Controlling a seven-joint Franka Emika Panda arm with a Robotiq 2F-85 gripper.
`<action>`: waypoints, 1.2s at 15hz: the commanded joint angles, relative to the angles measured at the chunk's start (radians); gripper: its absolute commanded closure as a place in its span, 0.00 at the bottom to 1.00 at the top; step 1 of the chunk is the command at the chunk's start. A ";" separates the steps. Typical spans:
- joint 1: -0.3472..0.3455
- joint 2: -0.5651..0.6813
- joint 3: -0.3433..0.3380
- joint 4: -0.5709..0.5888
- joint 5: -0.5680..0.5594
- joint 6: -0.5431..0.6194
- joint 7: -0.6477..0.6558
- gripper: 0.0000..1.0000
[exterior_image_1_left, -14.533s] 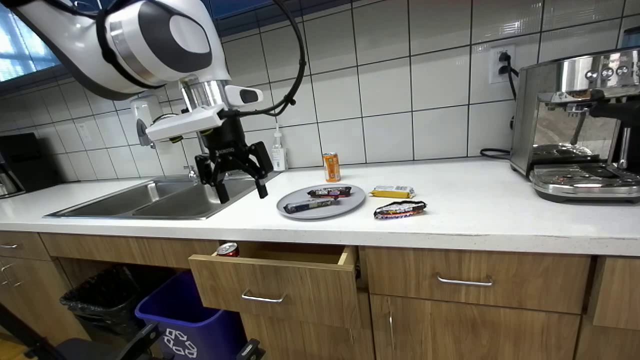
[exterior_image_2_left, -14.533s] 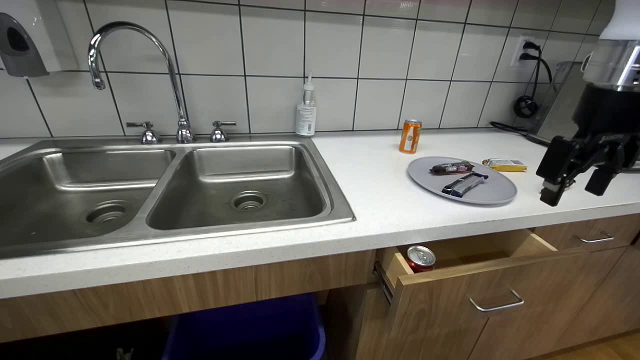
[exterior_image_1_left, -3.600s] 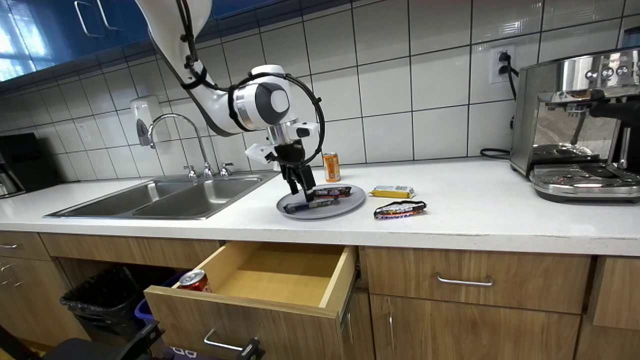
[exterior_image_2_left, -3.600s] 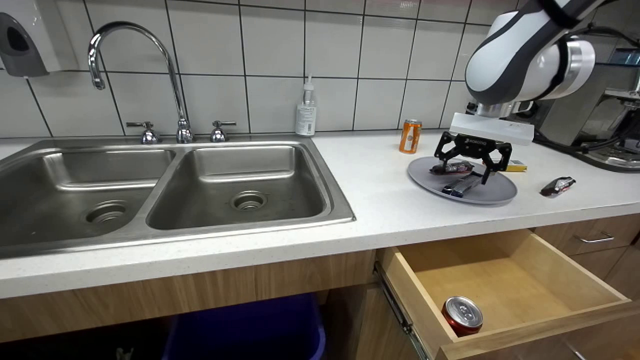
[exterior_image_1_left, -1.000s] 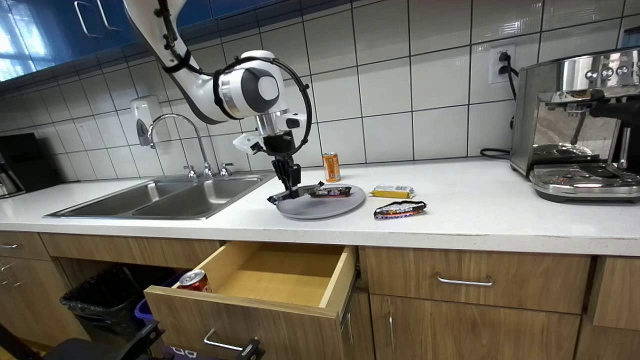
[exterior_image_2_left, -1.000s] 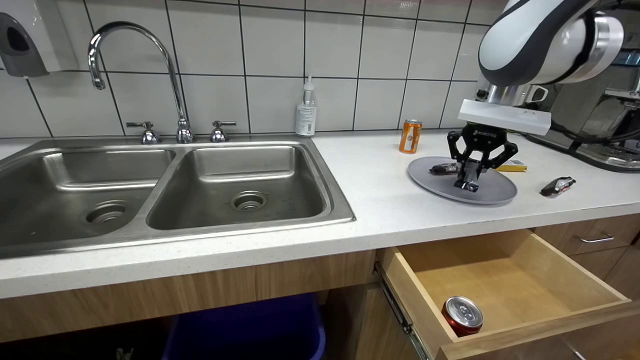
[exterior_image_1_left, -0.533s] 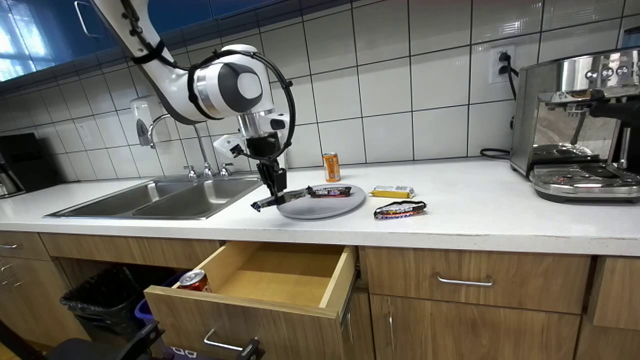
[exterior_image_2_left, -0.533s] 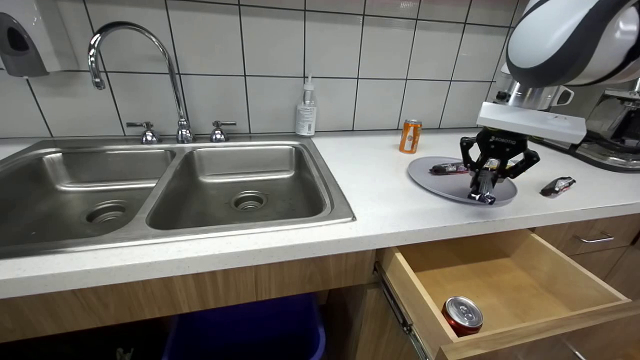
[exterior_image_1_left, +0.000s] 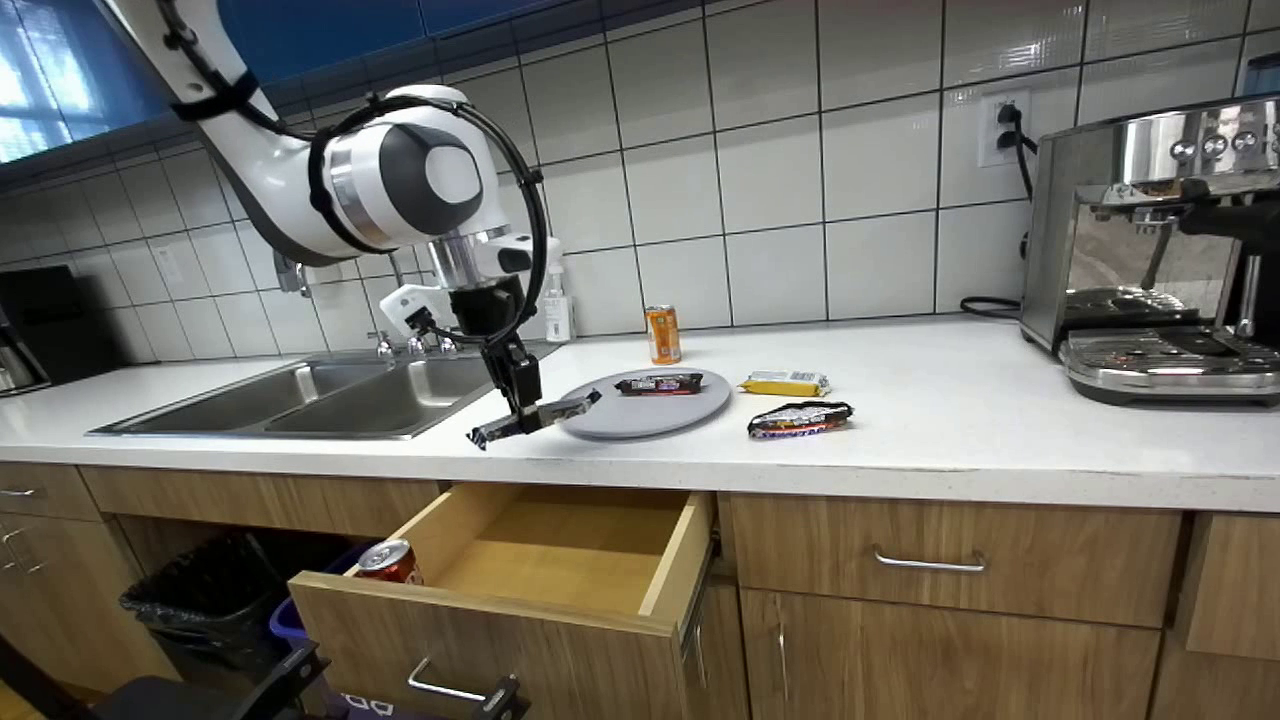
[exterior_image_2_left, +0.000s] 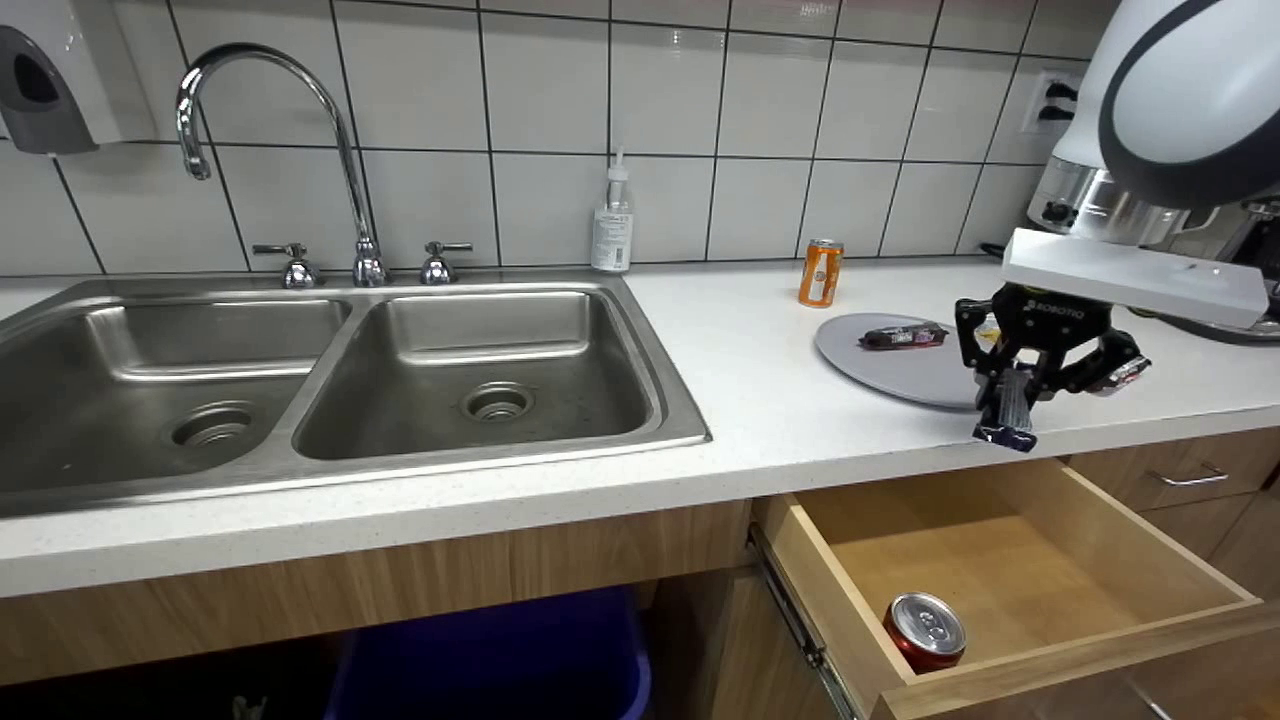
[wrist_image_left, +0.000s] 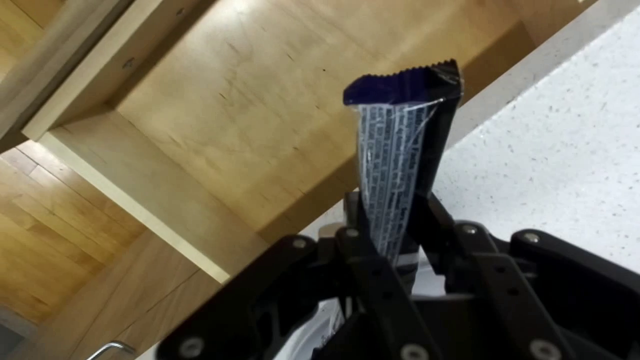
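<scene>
The gripper is black. I note the wrapped bar: navy at one end, black down one side, broad face grey and striped with lines of print. The plate is plain grey. The counter can is orange and white; the drawer can, red and silver. I find the drawer pale yellowish inside, brown-grained in front.
</scene>
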 joint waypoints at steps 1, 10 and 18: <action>-0.017 -0.072 0.026 -0.100 -0.099 0.050 0.146 0.92; -0.038 -0.051 0.035 -0.183 -0.363 0.098 0.504 0.92; -0.021 0.078 -0.014 -0.137 -0.462 0.112 0.623 0.92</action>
